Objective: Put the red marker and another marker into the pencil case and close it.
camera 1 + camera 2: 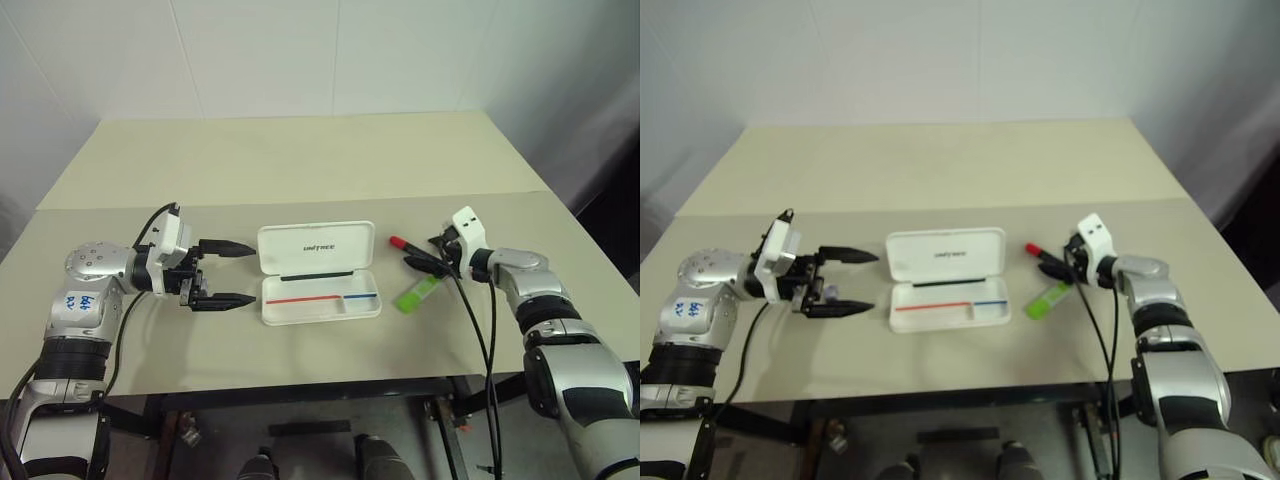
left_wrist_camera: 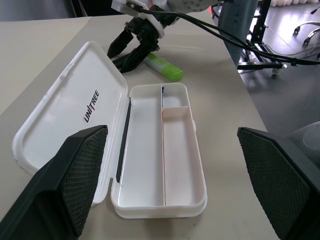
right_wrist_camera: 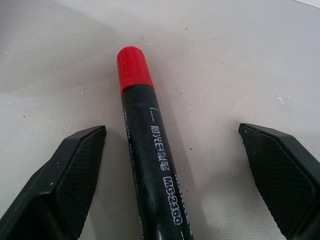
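The right gripper's (image 3: pixel 172 175) fingers (image 3: pixel 65 185) stood spread apart on either side of the red marker (image 3: pixel 150 155), not clamping it, with the green highlighter (image 1: pixel 418 294) just beside them, while the left gripper's (image 1: pixel 228 273) fingers, likewise spread and empty, faced the open white pencil case (image 1: pixel 318 272).

The open lid of the pencil case (image 2: pixel 75 120), at the left of the left wrist frame, carried dark "UNITREE" lettering. The dark barrel of the red marker (image 3: pixel 150 150), at the centre of the right wrist frame, bore white print ending in "MG-2160", preceded by Chinese characters.
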Controlling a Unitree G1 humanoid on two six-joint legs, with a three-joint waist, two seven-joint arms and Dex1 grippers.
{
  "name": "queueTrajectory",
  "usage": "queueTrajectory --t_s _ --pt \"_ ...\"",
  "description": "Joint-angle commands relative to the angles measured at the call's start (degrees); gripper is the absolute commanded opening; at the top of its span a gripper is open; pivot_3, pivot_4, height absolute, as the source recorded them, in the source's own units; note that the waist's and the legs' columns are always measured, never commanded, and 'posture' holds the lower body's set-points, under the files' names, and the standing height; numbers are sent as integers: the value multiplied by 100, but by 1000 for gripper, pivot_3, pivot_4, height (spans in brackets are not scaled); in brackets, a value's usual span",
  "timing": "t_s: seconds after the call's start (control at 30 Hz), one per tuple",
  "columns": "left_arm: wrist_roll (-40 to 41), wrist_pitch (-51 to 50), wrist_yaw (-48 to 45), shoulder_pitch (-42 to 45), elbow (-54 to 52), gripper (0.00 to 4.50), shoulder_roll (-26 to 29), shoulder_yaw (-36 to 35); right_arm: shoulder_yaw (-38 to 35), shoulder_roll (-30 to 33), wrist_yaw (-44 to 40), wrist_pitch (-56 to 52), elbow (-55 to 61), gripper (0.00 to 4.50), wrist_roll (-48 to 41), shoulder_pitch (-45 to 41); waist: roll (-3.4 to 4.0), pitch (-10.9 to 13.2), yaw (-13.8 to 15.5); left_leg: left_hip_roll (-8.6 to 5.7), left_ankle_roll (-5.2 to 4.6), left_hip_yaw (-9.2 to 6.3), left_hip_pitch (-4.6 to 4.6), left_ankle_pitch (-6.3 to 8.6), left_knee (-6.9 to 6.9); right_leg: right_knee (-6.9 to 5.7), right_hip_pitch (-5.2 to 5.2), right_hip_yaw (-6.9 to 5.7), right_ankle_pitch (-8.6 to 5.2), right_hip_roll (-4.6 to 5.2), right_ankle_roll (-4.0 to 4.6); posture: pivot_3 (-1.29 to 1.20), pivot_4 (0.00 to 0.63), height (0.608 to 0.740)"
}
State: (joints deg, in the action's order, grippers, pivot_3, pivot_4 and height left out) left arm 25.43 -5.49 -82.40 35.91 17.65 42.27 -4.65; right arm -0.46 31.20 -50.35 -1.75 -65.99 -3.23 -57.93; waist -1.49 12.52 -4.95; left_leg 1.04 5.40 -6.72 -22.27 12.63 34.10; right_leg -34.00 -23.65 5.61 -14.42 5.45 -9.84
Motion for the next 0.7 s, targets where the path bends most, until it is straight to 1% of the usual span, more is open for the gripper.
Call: queueTrajectory --t_s 0.03,0.17,0.3,0.33,0.6,0.7 --pt "87 72 37 10 -131 4500 100 -219 -30 57 343 5 -200 3548 170 -8 0 0 0 0 0 0 1 -1 2 0 1 0 0 0 0 0 150 740" --pt "110 71 78 -7 -191 4500 63 -212 -77 85 427 115 -232 2278 152 7 -1 -1 17 0 2 -1 2 -7 10 1 10 0 3 0 -2 0 150 740" --pt "120 72 75 -13 -217 4500 43 -208 -122 128 522 220 -256 817 135 -27 -1 -1 17 -2 3 -1 2 -13 16 2 13 1 11 0 -1 0 150 740" --pt "119 70 79 -1 -214 4500 27 -204 -141 147 583 261 -273 594 132 -51 -1 -1 16 -2 3 -2 2 -13 16 2 13 1 11 0 -1 0 150 740" --pt "120 72 50 -10 -210 4500 -65 -186 -256 320 890 617 -223 588 115 -302 0 0 5 -2 3 -2 -2 -13 6 5 5 1 10 0 -1 0 150 740" --pt "155 40 43 -23 -252 4500 -96 -185 -331 371 865 756 -61 588 75 -437 4 3 -25 -1 3 -1 -4 -12 -3 5 -2 2 10 0 -1 0 150 740"
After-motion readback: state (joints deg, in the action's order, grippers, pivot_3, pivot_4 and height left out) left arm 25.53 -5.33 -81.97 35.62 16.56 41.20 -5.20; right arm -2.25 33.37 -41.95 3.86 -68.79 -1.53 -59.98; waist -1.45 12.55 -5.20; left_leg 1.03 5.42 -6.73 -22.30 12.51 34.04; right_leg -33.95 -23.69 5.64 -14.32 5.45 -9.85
